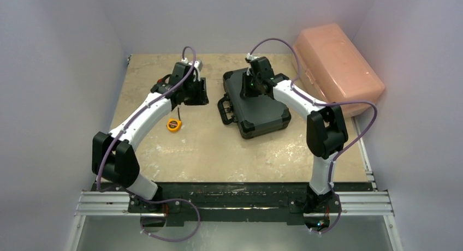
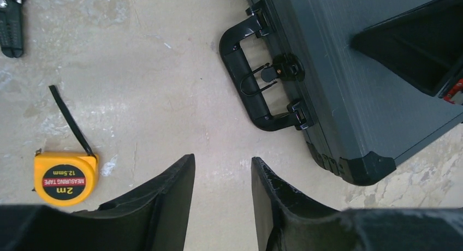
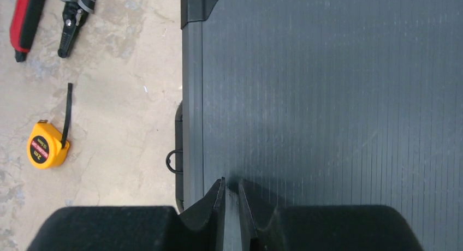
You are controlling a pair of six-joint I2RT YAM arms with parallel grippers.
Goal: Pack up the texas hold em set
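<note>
While the black briefcase (image 1: 257, 105) lies closed on the table (image 1: 202, 153), its contents are hidden, and no chips, decks or die can be seen. Its handle (image 2: 244, 76) is turned toward the left gripper (image 2: 223, 199), whose fingers are held apart over bare table, gripping nothing. The right gripper (image 3: 231, 204) is seen low over the ribbed lid, its fingers nearly together with only a thin gap; contact cannot be judged. A yellow tape measure (image 2: 64, 177) lies nearby; pliers (image 3: 73, 19) are cut off at the edge.

Black ribbed briefcase (image 1: 256, 106), yellow tape measure (image 2: 65, 177) with red label, pink box (image 1: 338, 68), mottled beige table (image 1: 218, 153).
</note>
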